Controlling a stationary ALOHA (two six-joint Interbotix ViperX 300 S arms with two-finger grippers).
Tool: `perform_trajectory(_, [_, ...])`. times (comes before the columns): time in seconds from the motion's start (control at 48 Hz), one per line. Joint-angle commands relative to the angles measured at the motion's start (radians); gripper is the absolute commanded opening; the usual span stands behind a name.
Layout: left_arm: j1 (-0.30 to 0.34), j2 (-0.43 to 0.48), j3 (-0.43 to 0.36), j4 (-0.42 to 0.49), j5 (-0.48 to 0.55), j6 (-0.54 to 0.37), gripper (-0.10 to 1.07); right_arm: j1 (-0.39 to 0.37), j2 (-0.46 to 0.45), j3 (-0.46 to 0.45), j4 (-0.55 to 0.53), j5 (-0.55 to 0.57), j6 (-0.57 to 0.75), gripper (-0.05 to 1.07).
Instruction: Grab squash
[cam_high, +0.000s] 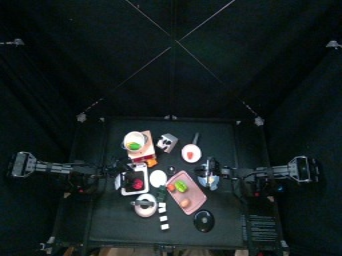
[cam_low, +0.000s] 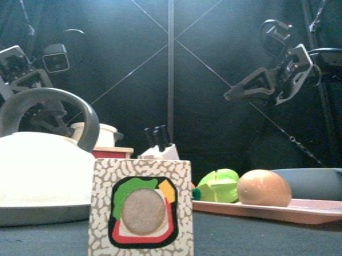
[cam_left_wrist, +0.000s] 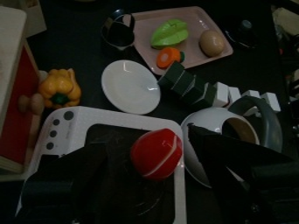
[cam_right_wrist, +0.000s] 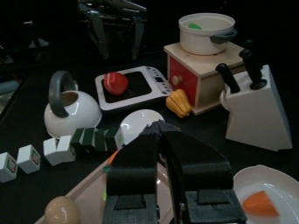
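Tabletop squash (cam_right_wrist: 177, 102) apart from right gripper (cam_right_wrist: 162, 133).

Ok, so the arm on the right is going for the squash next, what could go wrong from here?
1. The small yellow-orange squash lies against the red and wooden toy stove, so a jaw could strike the stove or push the squash aside.
2. The right gripper has its jaws shut; it must open before descending.
3. The white knife block stands close beside that spot and could be bumped on approach.
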Motion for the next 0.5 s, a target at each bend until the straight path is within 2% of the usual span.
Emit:
perform_trajectory(0.0, [-0.009, -0.002, -0.028, 0.003, -0.044, 0.002, 0.98, 0.003, -0.006, -0.029, 0.011, -0.002, 0.002, 0.02])
perform_trajectory(0.292, [-0.018, 0.002, -0.025, 0.018, -0.216, -0.002, 0.98, 0.032, -0.005, -0.081, 0.032, 0.031, 0.002, 0.02])
perform_trajectory(0.479, [-0.020, 0.008, -0.071, 0.017, -0.258, -0.006, 0.98, 0.041, 0.014, -0.107, 0.044, 0.035, 0.003, 0.02])
